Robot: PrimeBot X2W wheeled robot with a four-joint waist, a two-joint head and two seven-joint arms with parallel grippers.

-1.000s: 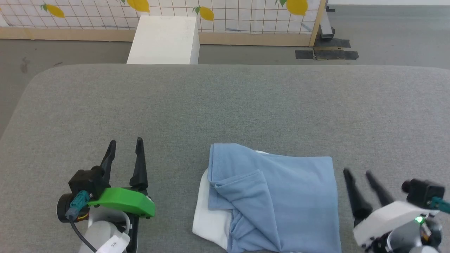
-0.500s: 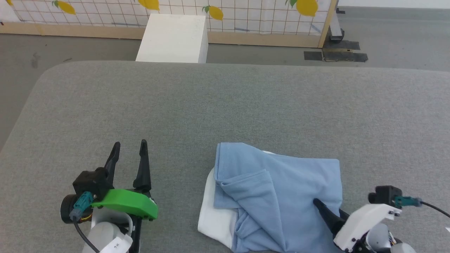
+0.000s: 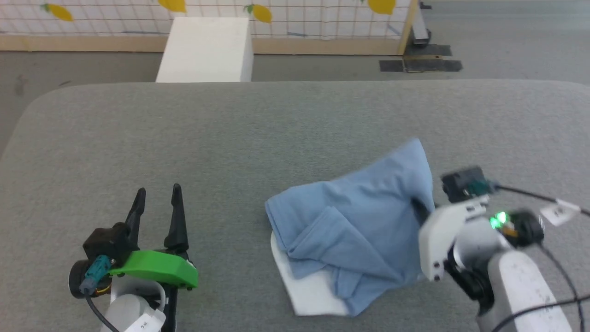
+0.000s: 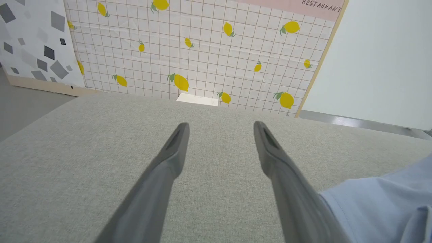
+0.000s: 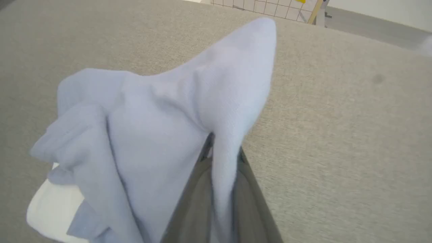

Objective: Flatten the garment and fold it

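head view: the garment [image 3: 359, 230] lies bunched by the bench's [image 3: 276, 129] near edge, right of middle, long axis left-to-right. the right hand [image 3: 421, 207] is at its right end, about as near as the left hand [image 3: 158, 190].
left wrist view: the left hand is spread wide and empty, the garment [image 4: 378, 202] off to its right.
right wrist view: the right hand [image 5: 222, 148] is pinched shut on a raised corner that points toward the far edge.

- A table [image 3: 295, 120] covered in grey woven fabric, with rounded far corners.
- A white box [image 3: 205, 50] on the floor just beyond the table's far edge, left of the middle.
- A white gridded wall panel [image 3: 299, 16] printed with yellow lemons, far behind, with a wooden strip [image 3: 83, 44] along its foot.
- Grey floor [image 3: 507, 46], with dark flat plates [image 3: 419, 64] at the far right.
- A panel with grey speckles [image 4: 33, 40] at the far left.
- A pink sign [image 4: 303, 6] lettered "RESTAURANT".
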